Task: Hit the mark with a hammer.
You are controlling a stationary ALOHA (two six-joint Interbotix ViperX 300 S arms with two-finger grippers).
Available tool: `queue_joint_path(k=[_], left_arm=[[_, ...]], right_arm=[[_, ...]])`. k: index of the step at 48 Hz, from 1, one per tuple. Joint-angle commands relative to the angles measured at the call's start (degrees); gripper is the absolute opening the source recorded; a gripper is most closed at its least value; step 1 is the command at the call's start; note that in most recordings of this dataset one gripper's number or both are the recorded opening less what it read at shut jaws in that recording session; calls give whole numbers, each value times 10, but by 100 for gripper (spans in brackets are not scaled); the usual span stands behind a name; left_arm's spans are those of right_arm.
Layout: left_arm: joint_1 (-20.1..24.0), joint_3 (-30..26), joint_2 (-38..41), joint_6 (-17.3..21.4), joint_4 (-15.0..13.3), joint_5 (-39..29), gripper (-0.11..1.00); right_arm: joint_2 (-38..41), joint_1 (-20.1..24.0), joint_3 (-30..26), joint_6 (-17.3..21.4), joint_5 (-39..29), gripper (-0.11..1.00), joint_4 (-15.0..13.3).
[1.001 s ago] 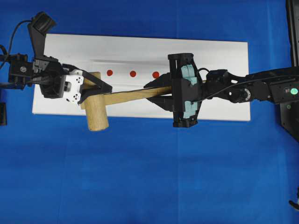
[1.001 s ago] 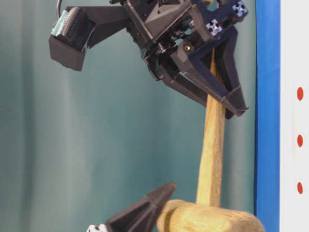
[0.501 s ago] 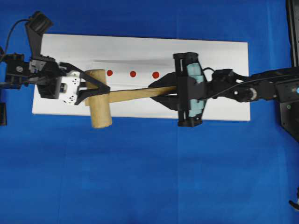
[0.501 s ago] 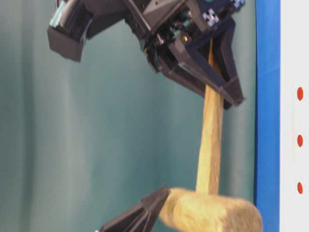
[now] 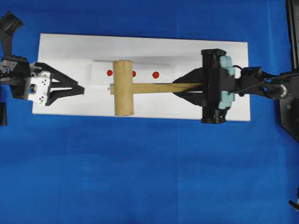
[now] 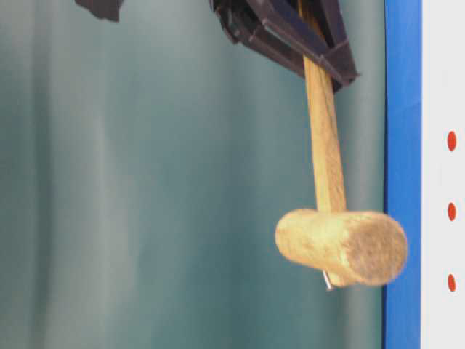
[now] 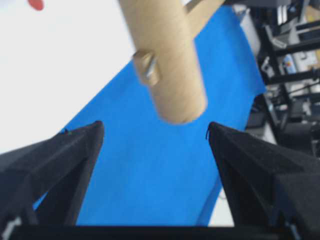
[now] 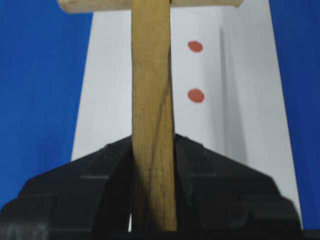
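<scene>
The hammer's thick wooden head (image 5: pixel 124 87) hangs over the white board (image 5: pixel 65 51), lying across it, with the slim handle (image 5: pixel 159 87) running right. My right gripper (image 5: pixel 187 87) is shut on the handle (image 8: pixel 152 115), its jaws pressing both sides (image 8: pixel 153 145). Three red marks sit in a row: the left one (image 5: pixel 109 73), the middle one (image 5: pixel 134 73) half hidden by the head, and the right one (image 5: pixel 155 74). My left gripper (image 5: pixel 78 88) stands open and empty at the board's left end. Its fingers (image 7: pixel 65 160) are wide apart, short of the head (image 7: pixel 167 55).
A blue cloth (image 5: pixel 149 168) covers the table around the board. The side view has the head (image 6: pixel 341 247) held off the surface, with the marks (image 6: pixel 452 211) beside it. Dark equipment stands at the right edge (image 5: pixel 292 28).
The right gripper has pulled the hammer to the right and swung its head square over the marks. The left gripper has drawn back left, away from the head it was straddling.
</scene>
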State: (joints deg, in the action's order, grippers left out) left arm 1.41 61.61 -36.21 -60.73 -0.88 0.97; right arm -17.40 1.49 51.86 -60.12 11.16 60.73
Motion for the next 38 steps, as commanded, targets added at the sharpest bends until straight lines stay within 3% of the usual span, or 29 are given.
queue_joint_path(k=[1, 15, 20, 27, 38], left_arm=[[-1, 0, -19, 4, 1, -18, 81], [0, 7, -38, 7, 4, -27, 81], [4, 5, -36, 25, 10, -27, 81], [10, 4, -35, 110, 11, -25, 81], [32, 4, -33, 298, 11, -12, 81]], right_arm=[[-22, -1, -3, 2, 4, 9, 4], [-25, -1, -4, 2, 4, 9, 4], [-25, 4, -6, 4, 4, 9, 13], [-20, 33, -13, 18, 6, 9, 40], [10, 105, -34, 63, 39, 9, 77]])
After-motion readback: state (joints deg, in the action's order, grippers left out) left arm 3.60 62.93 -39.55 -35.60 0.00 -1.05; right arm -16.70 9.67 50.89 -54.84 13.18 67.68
